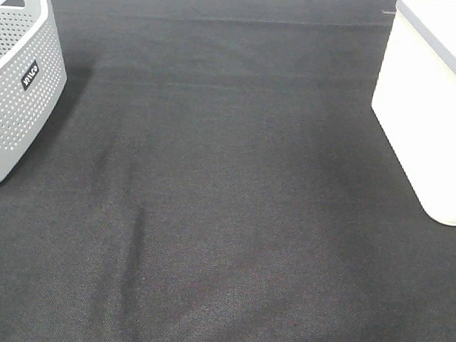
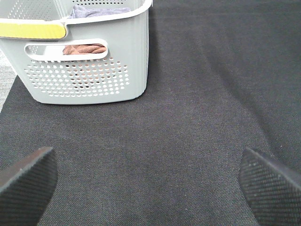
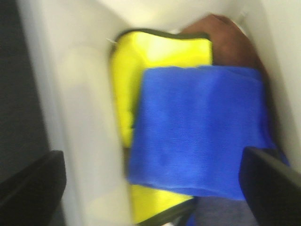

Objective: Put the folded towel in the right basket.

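Note:
The folded blue towel (image 3: pixel 197 136) lies inside the white right basket (image 3: pixel 80 117), on top of a yellow towel (image 3: pixel 141 70), with a brown towel (image 3: pixel 230 42) behind it. My right gripper (image 3: pixel 150 188) hovers over the basket's inside, open wide, with one finger (image 3: pixel 33 188) on each side of the blue towel and apart from it. The view is blurred. In the exterior view the white basket (image 1: pixel 427 114) stands at the right edge and its inside is hidden. My left gripper (image 2: pixel 150 188) is open and empty above the black cloth.
A grey perforated basket (image 1: pixel 15 86) stands at the left edge of the black cloth (image 1: pixel 225 218). In the left wrist view this basket (image 2: pixel 94 70) holds a brown towel (image 2: pixel 84 48) and a greyish one (image 2: pixel 99 10).

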`<state>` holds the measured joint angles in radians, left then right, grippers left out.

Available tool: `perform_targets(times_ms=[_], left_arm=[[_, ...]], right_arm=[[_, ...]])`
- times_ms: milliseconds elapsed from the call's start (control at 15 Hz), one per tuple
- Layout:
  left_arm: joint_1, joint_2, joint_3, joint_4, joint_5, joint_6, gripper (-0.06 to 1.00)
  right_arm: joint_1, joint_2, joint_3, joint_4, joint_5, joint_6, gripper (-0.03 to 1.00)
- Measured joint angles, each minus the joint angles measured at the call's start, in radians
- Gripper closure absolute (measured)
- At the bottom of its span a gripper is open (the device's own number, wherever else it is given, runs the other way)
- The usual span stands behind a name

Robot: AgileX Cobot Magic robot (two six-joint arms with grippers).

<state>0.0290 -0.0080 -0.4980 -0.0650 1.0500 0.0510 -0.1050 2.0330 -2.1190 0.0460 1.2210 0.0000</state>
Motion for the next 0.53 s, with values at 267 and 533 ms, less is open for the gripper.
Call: perform_targets(times_ms=[267,533], left_arm=[[0.0,0.0,0.0,0.0,0.0,0.0,-0.03],[0.0,0.0,0.0,0.0,0.0,0.0,-0.03]], right_arm=[[0.209,-0.246,0.245,-0.014,-0.009,0.011,0.05],[0.219,-0.663,0.656,-0.016,-0.009,0.097,0.06]])
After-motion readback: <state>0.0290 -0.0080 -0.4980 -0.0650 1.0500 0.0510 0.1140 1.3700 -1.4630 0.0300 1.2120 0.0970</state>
